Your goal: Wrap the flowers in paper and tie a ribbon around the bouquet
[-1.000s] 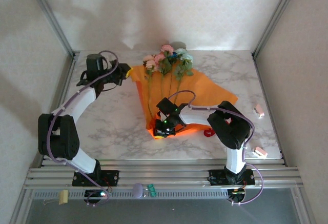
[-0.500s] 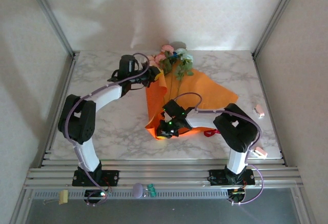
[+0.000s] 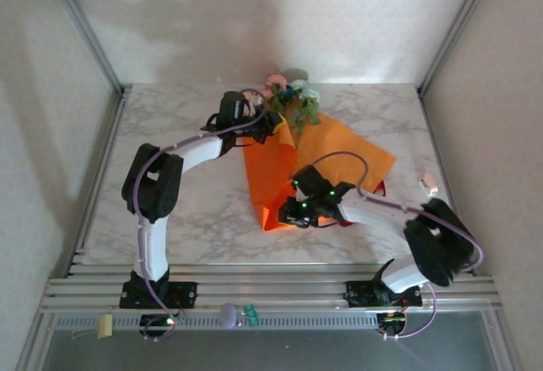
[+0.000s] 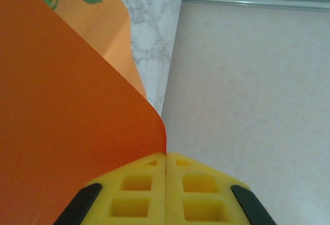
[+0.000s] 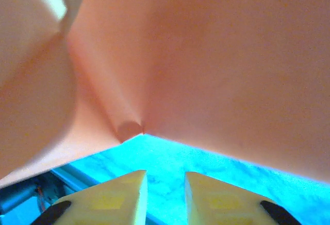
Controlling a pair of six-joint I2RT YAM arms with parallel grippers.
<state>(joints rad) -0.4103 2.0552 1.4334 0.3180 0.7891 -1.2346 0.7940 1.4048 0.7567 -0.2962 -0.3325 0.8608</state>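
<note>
We see a marble desk [image 3: 191, 214] inside pale walls [image 3: 254, 14] | orange paper [image 3: 270, 171] folded over flowers [image 3: 297, 103] mid-desk | left claw [image 4: 166, 155] clenched on paper's edge | right claw [image 5: 166, 178] parted, empty, at paper's near corner

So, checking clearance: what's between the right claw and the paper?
Bare table, seen in the right wrist view; right claw and paper are apart.

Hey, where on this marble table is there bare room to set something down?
Bare marble table top lies between the left arm and the large orange paper sheet, and at the far right corner beyond it. The middle is crowded: sheet, green-stemmed artificial flowers, thin red ribbon, left end effector clamped on the sheet, right end effector open at its near corner.
</note>
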